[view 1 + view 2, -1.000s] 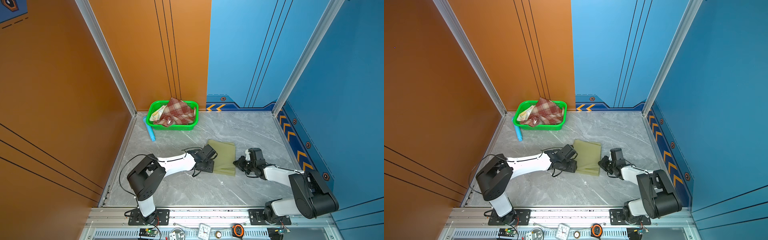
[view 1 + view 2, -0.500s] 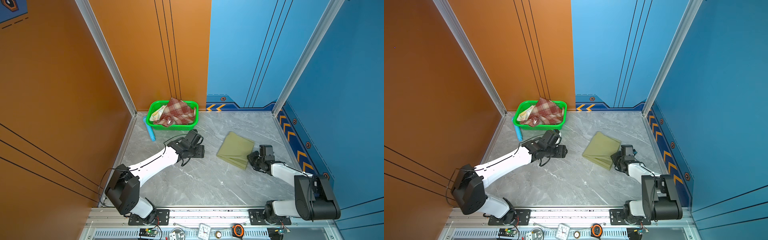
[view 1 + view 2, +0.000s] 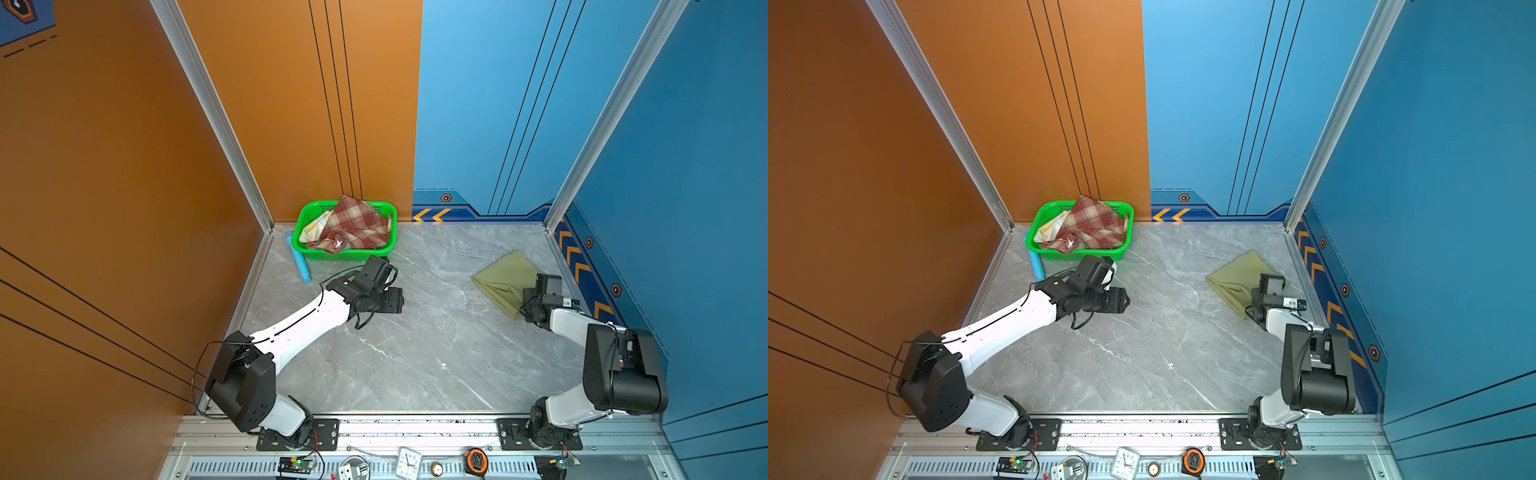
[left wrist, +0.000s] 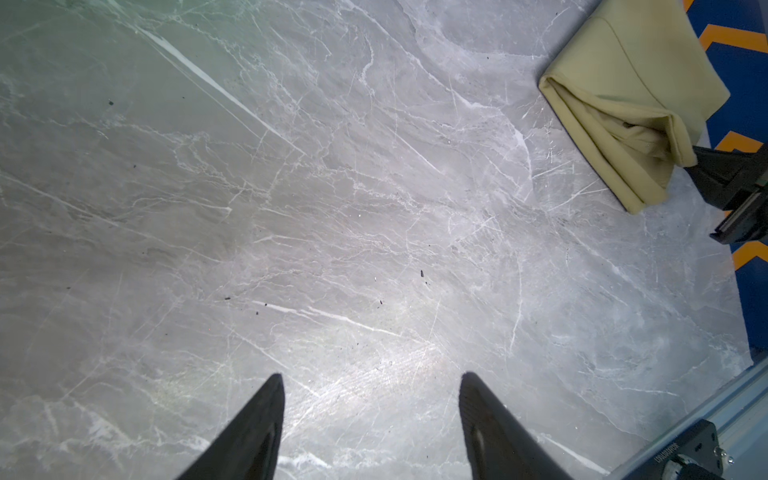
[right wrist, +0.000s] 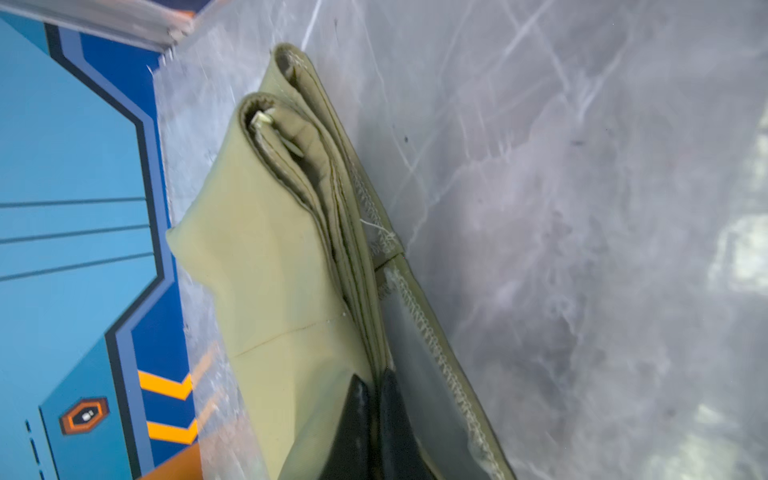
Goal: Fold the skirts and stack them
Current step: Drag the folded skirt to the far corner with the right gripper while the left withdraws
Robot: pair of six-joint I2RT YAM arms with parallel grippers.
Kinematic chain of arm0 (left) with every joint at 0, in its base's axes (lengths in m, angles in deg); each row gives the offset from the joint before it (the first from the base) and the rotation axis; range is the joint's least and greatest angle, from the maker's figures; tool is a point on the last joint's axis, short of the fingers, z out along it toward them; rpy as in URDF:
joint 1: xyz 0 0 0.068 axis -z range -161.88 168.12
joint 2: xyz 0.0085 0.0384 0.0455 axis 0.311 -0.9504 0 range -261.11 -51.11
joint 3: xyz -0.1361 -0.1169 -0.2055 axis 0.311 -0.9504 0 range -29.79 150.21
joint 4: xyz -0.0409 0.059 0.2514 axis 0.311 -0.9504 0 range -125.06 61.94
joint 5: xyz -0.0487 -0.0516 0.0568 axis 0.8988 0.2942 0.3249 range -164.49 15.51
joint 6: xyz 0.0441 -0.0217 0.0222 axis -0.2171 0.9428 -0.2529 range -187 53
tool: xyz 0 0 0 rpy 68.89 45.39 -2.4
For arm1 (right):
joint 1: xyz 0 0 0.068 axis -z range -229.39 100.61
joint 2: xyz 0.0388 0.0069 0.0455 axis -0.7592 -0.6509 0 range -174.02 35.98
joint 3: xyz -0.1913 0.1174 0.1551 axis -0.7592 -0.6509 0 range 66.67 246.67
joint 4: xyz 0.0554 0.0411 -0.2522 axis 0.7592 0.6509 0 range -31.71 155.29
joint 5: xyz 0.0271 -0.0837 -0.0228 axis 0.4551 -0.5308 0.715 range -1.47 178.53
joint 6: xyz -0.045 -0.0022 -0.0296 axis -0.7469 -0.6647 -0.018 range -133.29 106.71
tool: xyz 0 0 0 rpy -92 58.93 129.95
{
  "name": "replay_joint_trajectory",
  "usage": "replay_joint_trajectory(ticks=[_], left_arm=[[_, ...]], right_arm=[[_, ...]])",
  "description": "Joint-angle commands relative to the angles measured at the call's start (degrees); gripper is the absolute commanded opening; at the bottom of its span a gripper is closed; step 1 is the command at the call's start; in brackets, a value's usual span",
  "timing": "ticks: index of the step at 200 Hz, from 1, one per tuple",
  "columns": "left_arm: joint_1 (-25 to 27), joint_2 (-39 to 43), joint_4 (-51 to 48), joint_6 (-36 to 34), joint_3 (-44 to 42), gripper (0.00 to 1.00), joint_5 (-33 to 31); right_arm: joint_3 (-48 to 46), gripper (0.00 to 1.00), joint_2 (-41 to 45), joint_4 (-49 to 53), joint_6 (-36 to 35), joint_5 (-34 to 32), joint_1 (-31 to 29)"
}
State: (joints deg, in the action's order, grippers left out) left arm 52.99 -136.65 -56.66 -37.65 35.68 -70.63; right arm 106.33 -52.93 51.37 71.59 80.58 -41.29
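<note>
Step, likely: setting folded olive skirt (image 3: pixel 505 274) at right edge of desk (image 3: pixel 415 353) | right pincer (image 5: pixel 374 399) clamps its corner | left pincer (image 4: pixel 371 378) open, empty, near basket (image 3: pixel 349 254) | next: release, fetch plaid skirt (image 3: pixel 357 224).

Cloth and jaws lying partly out of sight

The plaid skirt (image 3: pixel 357 222) is burying the floral skirt (image 3: pixel 316 225) in the basket (image 3: pixel 345 254), leaving only a pale edge whose print is too small to tell. The right gripper (image 5: pixel 374 384) is pinching the olive skirt (image 5: pixel 270 257) where the wrist view's edge is cutting both off; in both top views the arm is hiding those jaws. The left gripper (image 4: pixel 372 378) is showing only fingertips.
</note>
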Motion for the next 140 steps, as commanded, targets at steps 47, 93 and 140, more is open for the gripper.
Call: replay_joint_trajectory(ticks=[47, 93, 140], left_arm=[[-4.0, -4.7, -4.5, -4.3, 7.7, 0.68, 5.7], [-6.3, -7.7, -8.1, -6.3, 12.6, 0.68, 7.1], [-9.1, -9.1, -11.8, -7.5, 17.2, 0.68, 6.8]], right_arm=[[13.2, 0.00, -12.7, 0.2, 15.9, -17.1, -4.0], [23.8, 0.00, -22.8, 2.7, 21.5, -22.0, -7.0], [34.2, 0.00, -31.8, 4.3, 18.5, -19.2, -6.6]])
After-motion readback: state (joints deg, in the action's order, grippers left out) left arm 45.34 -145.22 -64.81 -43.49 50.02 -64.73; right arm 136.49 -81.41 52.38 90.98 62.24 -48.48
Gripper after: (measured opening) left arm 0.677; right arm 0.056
